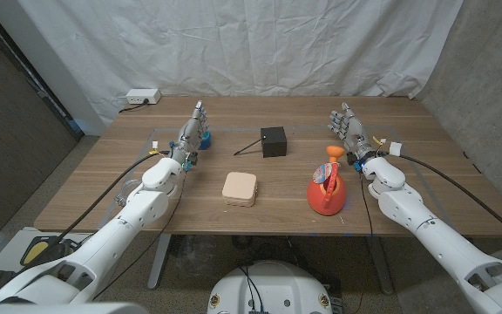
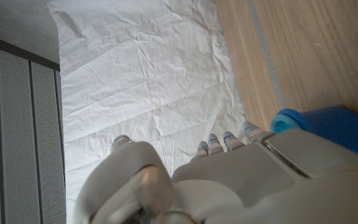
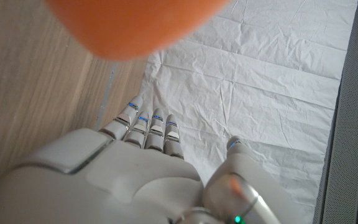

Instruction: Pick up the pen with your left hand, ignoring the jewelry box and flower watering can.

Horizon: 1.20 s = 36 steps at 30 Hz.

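**Reach not yet begun**

The left hand (image 1: 193,131) stands with fingers extended, holding nothing. The pen (image 1: 248,146) lies on the worktop (image 1: 146,196) well to its right, tip touching the black box (image 1: 274,141). Next: swing across, lower, pinch.

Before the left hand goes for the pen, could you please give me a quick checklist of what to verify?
1. Left hand holds nothing, fingers apart: ok.
2. Pen lies in plain sight on the table, its far end at the black box: ok.
3. Path from left hand to pen: blue object sits right beside the hand: not ok.
4. Jewelry box lies apart from the pen: ok.
5. Watering can and right hand stay well to the side: ok.
6. Pen touching the black box: yes.
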Motion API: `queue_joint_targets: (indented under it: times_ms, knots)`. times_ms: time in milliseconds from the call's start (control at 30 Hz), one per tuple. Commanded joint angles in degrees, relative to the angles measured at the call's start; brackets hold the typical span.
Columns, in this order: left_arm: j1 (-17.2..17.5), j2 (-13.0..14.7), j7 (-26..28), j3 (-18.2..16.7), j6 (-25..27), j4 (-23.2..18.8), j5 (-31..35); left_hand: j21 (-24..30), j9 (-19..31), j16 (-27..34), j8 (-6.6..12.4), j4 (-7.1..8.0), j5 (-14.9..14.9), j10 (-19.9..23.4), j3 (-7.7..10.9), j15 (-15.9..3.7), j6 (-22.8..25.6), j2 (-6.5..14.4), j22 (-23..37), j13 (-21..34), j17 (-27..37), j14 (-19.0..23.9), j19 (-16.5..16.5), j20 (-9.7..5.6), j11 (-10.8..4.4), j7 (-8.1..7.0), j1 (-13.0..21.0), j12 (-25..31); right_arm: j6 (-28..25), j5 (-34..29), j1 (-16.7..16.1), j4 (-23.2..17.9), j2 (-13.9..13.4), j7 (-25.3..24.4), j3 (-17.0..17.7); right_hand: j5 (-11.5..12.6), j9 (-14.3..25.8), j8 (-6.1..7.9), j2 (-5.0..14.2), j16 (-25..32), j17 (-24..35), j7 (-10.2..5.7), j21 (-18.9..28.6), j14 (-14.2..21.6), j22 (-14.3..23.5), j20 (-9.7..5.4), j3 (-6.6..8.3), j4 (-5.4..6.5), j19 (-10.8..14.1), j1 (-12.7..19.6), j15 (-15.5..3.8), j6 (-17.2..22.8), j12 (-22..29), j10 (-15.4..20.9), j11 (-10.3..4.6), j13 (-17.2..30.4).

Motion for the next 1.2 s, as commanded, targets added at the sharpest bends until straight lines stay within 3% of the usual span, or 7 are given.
queue_joint_targets:
  times_ms: [33,767,967,1200]
  knots:
    - [1.6,0.5,1.7,0.1,0.9,-3.3,0.5,0.3,0.2,0.3,0.49,-0.10,0.5,-0.4,-0.38,-0.06,-4.1,0.2,0.2,0.2,0.3,-0.5,-0.5,-4.34,-0.10,0.14,0.8,0.4,-0.8,1.1,-1.5,-1.9,-1.2,0.9,0.4,0.4,0.3,0.20,-0.02,0.3,0.1,-0.05,0.2,0.4,0.1,-1.45,0.36,0.12,0.5,0.5,0.14,0.5,0.3,0.6,0.11,0.1]
    - [1.4,3.4,2.1,-0.2,2.6,-7.2,2.0,0.0,0.3,0.5,0.98,-0.44,0.8,0.4,0.15,-0.21,-2.9,1.7,0.2,0.2,0.3,0.2,-0.7,-3.76,-0.23,-0.52,2.1,0.8,-0.3,0.7,-4.7,-5.3,-1.9,-1.5,1.1,0.4,0.3,0.10,0.29,0.2,0.1,-0.07,-0.6,0.4,0.1,-1.11,0.28,0.07,0.2,0.5,0.39,0.7,0.1,0.5,0.37,0.2]
    - [2.3,2.5,1.8,-0.8,-0.7,-6.3,1.8,-0.1,0.3,0.6,1.28,-0.59,0.9,0.7,0.35,-0.24,-2.0,2.2,0.2,0.3,0.3,0.6,-0.7,-3.37,-0.32,-0.91,2.6,0.9,0.4,0.7,-5.8,-5.8,-2.0,-2.0,1.4,0.4,0.3,0.11,0.33,0.1,0.1,-0.08,-0.7,0.3,0.1,-1.05,0.25,0.05,0.1,0.6,0.37,0.8,0.1,0.4,0.40,0.2]
    - [1.7,3.1,1.2,-0.7,-0.9,-5.8,2.5,-0.3,0.4,0.7,2.69,-1.55,1.2,1.9,1.04,-0.39,2.6,3.4,0.3,0.3,0.3,1.5,-0.7,-2.29,-0.61,-1.68,4.9,1.2,0.6,0.7,-5.9,-5.5,-1.7,-2.2,1.4,0.4,0.3,0.13,0.41,0.0,0.1,-0.02,-1.0,0.2,0.1,-1.06,0.25,-0.01,0.1,0.6,0.35,0.9,0.0,0.4,0.44,0.2]
